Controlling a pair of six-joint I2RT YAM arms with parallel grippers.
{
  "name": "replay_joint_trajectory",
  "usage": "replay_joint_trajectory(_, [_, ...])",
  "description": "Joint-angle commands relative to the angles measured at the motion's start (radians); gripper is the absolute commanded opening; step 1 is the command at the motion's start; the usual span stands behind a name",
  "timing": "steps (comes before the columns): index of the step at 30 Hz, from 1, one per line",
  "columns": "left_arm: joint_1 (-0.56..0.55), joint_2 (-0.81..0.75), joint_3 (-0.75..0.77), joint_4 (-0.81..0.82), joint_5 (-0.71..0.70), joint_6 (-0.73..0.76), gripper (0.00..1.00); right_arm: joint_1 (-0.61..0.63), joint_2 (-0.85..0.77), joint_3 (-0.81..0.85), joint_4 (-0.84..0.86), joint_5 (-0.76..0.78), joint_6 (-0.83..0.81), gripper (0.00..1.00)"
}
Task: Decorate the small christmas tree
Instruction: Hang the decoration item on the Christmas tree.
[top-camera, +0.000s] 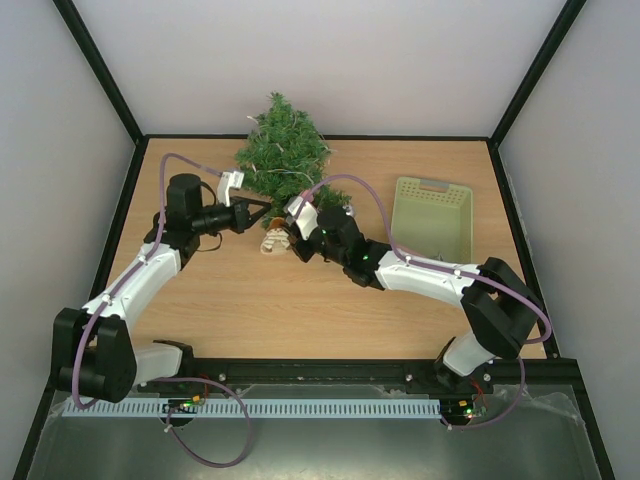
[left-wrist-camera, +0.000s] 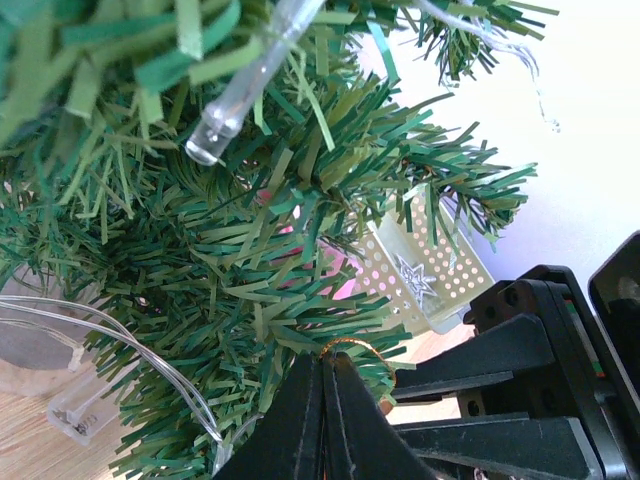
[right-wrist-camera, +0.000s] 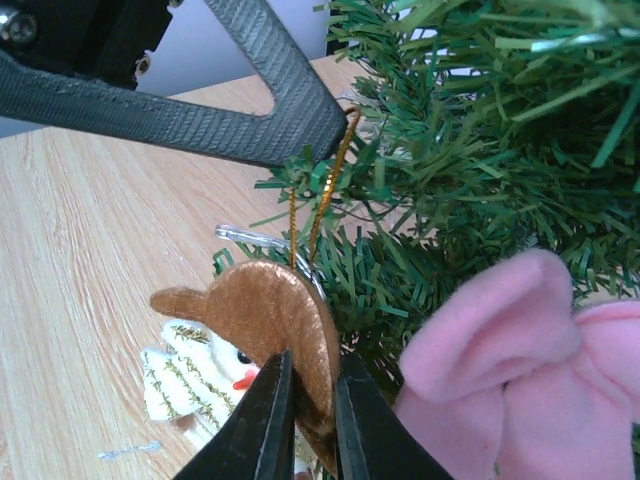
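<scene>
Both pinch: your left gripper (left-wrist-camera: 322, 372) the gold loop (right-wrist-camera: 335, 172), right gripper (right-wrist-camera: 312, 372) the ornament (right-wrist-camera: 262, 312); take the light, bendy tree (top-camera: 283, 150) low.

Left arm (top-camera: 140, 275): rises from its base at the near left edge and bends inward at the wrist; the left gripper (top-camera: 264, 209) points right with its fingers (left-wrist-camera: 300, 420) pressed together tip to tip. Right arm (top-camera: 430, 275): elbow raised at the near right, forearm stretched low to the left; the right gripper (top-camera: 284, 238) points left, just beside the other gripper. Its fingers (right-wrist-camera: 265, 420) stand narrowly apart, closed against either face of a brown disc (right-wrist-camera: 270, 315).
</scene>
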Motion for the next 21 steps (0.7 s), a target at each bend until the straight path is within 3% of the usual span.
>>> replay_joint_trajectory(1, [0.005,0.005,0.032,-0.011,0.028,0.033,0.02,-0.005,-0.003,0.014,-0.024,0.037,0.017,0.05])
replay_joint_trajectory(21, [-0.003,0.016,0.027,0.002,0.048,0.038,0.03,-0.005,0.015,0.006,-0.011,0.084,0.055,0.02])
